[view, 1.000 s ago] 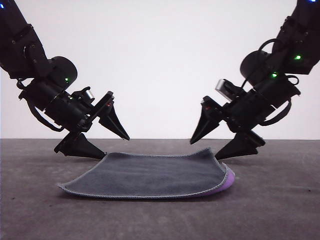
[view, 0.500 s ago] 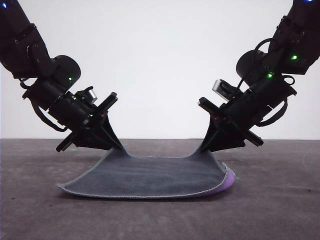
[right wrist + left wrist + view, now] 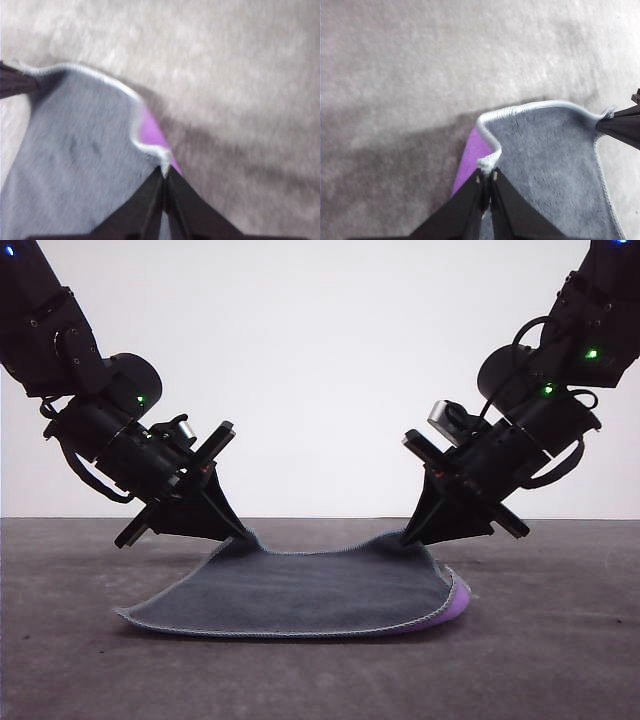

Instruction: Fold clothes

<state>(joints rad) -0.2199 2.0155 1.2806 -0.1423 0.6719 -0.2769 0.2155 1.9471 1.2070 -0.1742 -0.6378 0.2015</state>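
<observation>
The clothes are one small square cloth (image 3: pixel 310 590), dark grey face up, lying on the grey table with a purple underside showing at its right edge. My left gripper (image 3: pixel 245 533) is shut on the cloth's far left corner and my right gripper (image 3: pixel 405 538) is shut on its far right corner, both corners lifted slightly. In the left wrist view the left gripper (image 3: pixel 487 181) pinches the white-stitched corner of the cloth (image 3: pixel 555 170), with purple beneath. In the right wrist view, my right gripper (image 3: pixel 165 175) grips its corner of the cloth (image 3: pixel 85 170) the same way.
The cloth lies on a dark grey table (image 3: pixel 560 660) that extends to the left, right and front of it. A plain white wall (image 3: pixel 320 360) stands behind the table.
Both grippers went from open above the far corners to shut on them. The far edge has since risen a little, with the corners drawn slightly inward.
</observation>
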